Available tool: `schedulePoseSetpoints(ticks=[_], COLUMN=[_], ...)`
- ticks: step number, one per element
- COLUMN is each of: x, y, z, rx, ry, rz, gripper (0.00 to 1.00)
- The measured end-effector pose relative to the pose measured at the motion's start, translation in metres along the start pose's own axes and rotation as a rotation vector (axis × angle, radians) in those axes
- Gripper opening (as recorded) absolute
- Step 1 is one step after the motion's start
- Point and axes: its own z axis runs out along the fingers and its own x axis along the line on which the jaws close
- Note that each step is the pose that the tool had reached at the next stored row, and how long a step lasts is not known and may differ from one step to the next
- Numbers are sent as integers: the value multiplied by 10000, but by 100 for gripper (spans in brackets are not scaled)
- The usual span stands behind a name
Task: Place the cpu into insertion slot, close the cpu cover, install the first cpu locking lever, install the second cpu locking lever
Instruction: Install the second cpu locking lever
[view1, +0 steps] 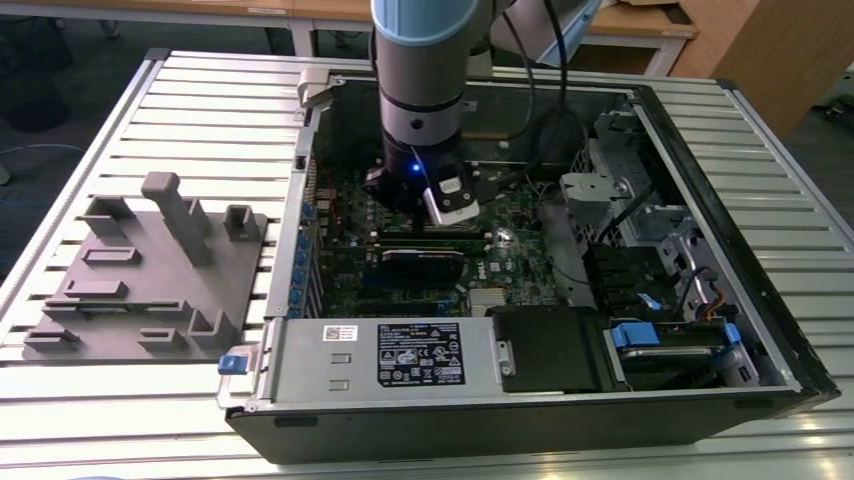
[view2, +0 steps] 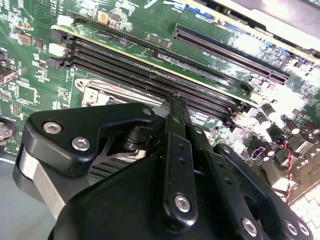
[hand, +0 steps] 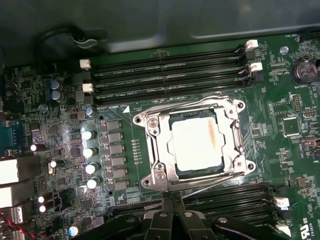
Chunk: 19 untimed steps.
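Black linkages of the gripper (hand: 170, 202) fill the near edge of the first wrist view, and the two fingers meet at one point just short of the socket frame, closed together with nothing between them. In the second wrist view the same gripper (view2: 175, 100) shows its bolted arms converging on a thin tip just over the motherboard (view2: 30, 75).

Beyond the tip lies one cpu (hand: 200, 145), its pale metal top seated flat in the insertion slot (hand: 175, 172). One cpu cover (hand: 155, 145) is folded down around it, its window framing the chip. Two thin levers run along the frame: one on the near side (hand: 210, 182), one on the far side (hand: 175, 103); whether either is hooked cannot be made out.

Memory slots flank the socket, four on the far side (hand: 170, 75); the near bank (hand: 225, 197) is partly hidden by the gripper.

In the exterior view one arm (view1: 420, 90) reaches down into an open computer case (view1: 747, 180); its wrist hides the socket. One grey fixture (view1: 147, 270) sits on the slatted table (view1: 80, 420), on the exterior view's left.
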Motion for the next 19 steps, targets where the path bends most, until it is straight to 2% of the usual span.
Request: schedulePoseSetpoints(ticks=[10,19], x=[67,83], y=[-12,-16], z=[11,19], rx=[-12,-165], ry=[6,76], rz=[1,13], gripper=[11,11])
